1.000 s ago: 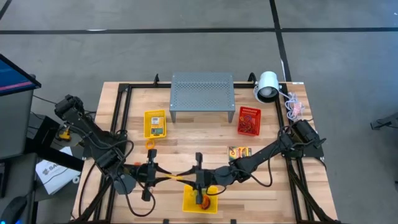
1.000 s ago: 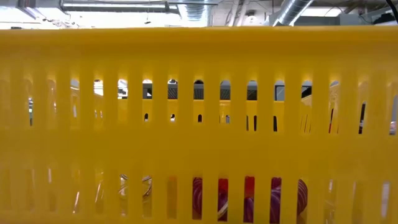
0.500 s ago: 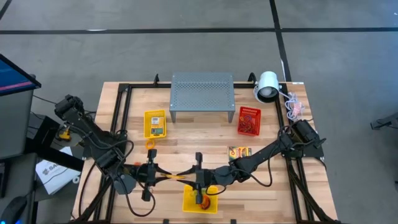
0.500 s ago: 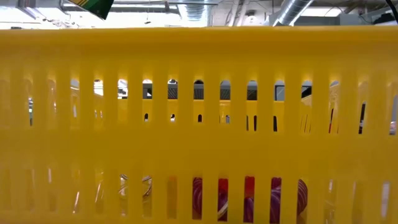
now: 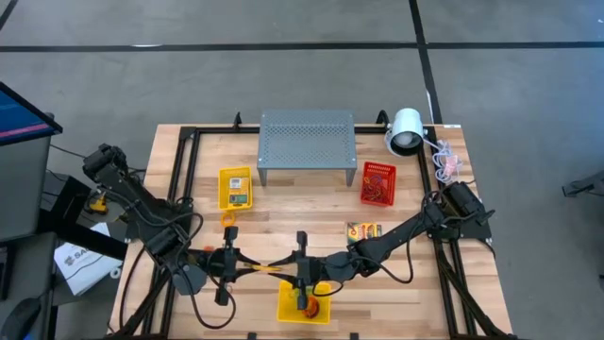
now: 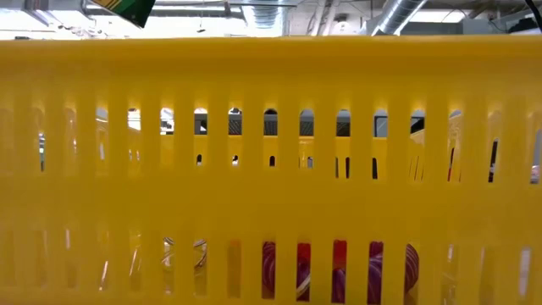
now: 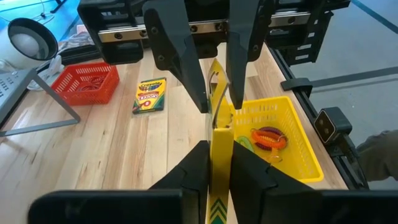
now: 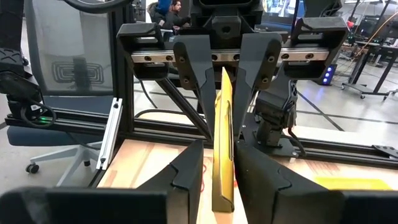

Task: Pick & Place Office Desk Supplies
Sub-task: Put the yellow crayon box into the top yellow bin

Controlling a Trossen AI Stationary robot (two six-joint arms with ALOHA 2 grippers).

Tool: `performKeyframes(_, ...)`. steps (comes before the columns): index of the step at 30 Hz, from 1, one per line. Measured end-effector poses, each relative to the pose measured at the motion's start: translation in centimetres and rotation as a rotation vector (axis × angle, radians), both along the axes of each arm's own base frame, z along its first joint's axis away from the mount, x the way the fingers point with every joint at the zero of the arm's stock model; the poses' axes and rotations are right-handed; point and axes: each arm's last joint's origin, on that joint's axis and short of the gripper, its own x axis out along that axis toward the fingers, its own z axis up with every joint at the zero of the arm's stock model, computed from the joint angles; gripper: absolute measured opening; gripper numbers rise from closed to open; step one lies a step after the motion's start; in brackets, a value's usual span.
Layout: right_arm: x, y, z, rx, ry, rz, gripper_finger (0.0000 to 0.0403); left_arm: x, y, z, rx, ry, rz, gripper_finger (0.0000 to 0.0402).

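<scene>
- Both arms meet near the front edge of the tabletop, and between them they carry one flat yellow crayon box, standing on its edge.
- The left hand is closed on one end of this crayon box; its two dark fingers press the thin yellow sides.
- The right hand is closed on the other end of the same box, with one finger on each side.
- The held box hangs just beside the yellow basket, near its rim, above the wood.
- Inside the yellow basket lie rubber bands, orange and dark red.
- A second crayon box lies flat on the tabletop, near the right arm.
- Small items rest in a yellow tray to the front left of the grey perforated stand.
- A red basket with more bands stands right of the stand, and a white lamp is at the far right corner.
- The low view is filled by the slotted yellow wall of the basket.
</scene>
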Motion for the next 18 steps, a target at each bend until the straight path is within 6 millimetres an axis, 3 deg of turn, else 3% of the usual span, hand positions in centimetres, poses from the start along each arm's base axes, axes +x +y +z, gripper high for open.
performKeyframes(6, -0.02, 0.03, 0.0, -0.004, 0.0, 0.0, 0.01, -0.02, 0.02, -0.04, 0.004, 0.004, 0.0, 0.0033)
performKeyframes(13, -0.02, 0.02, 0.01, 0.003, 0.0, -0.001, 0.0181, -0.07, 0.07, -0.14, 0.014, 0.013, 0.0, 0.0044)
performKeyframes(18, -0.05, -0.01, 0.03, -0.005, -0.001, -0.029, 0.0232, -0.16, 0.17, -0.31, 0.032, 0.029, 0.001, 0.0031)
